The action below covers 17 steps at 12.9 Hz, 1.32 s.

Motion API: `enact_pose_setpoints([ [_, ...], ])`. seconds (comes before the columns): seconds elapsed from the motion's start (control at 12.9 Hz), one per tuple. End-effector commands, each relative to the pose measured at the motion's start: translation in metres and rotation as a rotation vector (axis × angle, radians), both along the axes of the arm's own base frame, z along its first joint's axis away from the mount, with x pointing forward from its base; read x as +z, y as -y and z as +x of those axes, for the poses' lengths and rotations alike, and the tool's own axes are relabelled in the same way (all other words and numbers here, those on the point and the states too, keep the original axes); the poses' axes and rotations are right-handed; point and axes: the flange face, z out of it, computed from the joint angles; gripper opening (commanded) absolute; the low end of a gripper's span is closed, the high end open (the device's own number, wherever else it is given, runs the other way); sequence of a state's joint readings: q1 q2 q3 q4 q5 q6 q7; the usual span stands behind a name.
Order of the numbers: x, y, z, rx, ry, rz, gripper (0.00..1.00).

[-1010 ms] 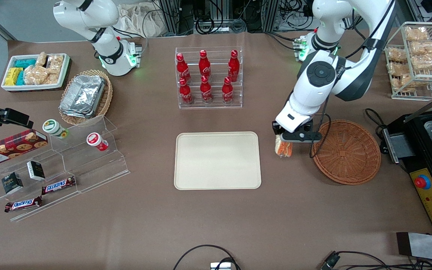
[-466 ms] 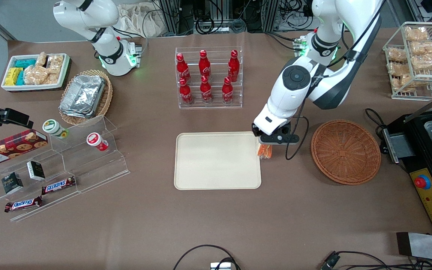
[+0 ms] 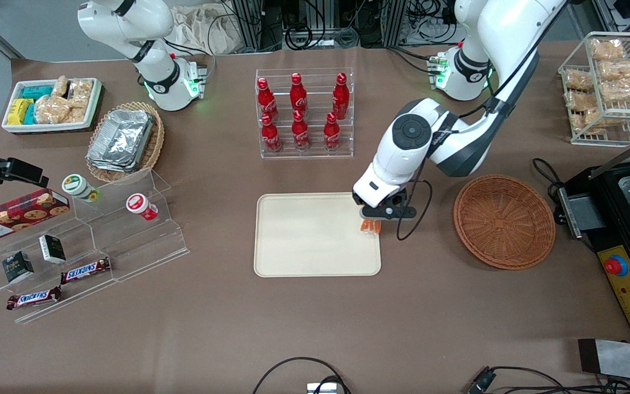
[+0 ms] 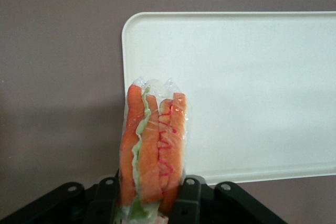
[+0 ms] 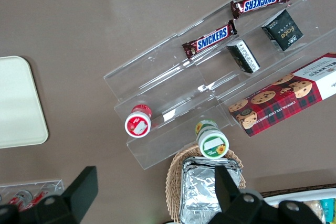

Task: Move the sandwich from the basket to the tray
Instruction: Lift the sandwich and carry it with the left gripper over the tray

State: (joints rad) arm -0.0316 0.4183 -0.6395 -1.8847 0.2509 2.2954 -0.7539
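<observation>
One plastic-wrapped sandwich point(image 4: 152, 150), seemingly orange-and-green-filled, clamped in pincer point(image 3: 372, 221) above tray point(image 3: 304, 241).

The gripper point(image 3: 372, 220) hangs over the tray point(image 3: 304, 241) edge nearest the basket point(image 3: 503, 220), clamped on the sandwich point(image 3: 370, 226). Beneath it the tray's cream floor lies bare, open for a straight drop. Farther from the camera, the rack of red bottles point(image 3: 303, 112) stands tall, a barrier on that flank. Open brown worktop point(image 3: 419, 306) separates tray and basket, a wide lane. Toward the parked arm's end, the clear stepped shelf point(image 3: 129, 230) sits well apart.
</observation>
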Motion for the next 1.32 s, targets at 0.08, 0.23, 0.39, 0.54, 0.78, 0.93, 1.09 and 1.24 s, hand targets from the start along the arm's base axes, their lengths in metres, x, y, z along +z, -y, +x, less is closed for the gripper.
enact_pose_setpoints([
  [0.08,-0.014,0.013,0.014,-0.001,-0.003,0.01,0.34],
  [0.23,-0.028,0.021,0.018,-0.003,-0.009,0.015,0.34],
  [0.39,-0.04,0.033,0.023,0.009,-0.015,0.006,0.34],
  [0.54,-0.051,0.039,0.023,0.02,-0.005,0.024,0.34],
  [0.78,-0.066,0.038,0.023,0.015,-0.006,0.043,0.34],
  [0.93,-0.072,0.039,0.022,0.009,-0.011,0.046,0.34],
  [1.09,-0.08,0.044,0.017,-0.01,-0.015,0.054,0.35],
  [1.24,-0.083,0.048,0.014,-0.016,-0.02,0.055,0.37],
])
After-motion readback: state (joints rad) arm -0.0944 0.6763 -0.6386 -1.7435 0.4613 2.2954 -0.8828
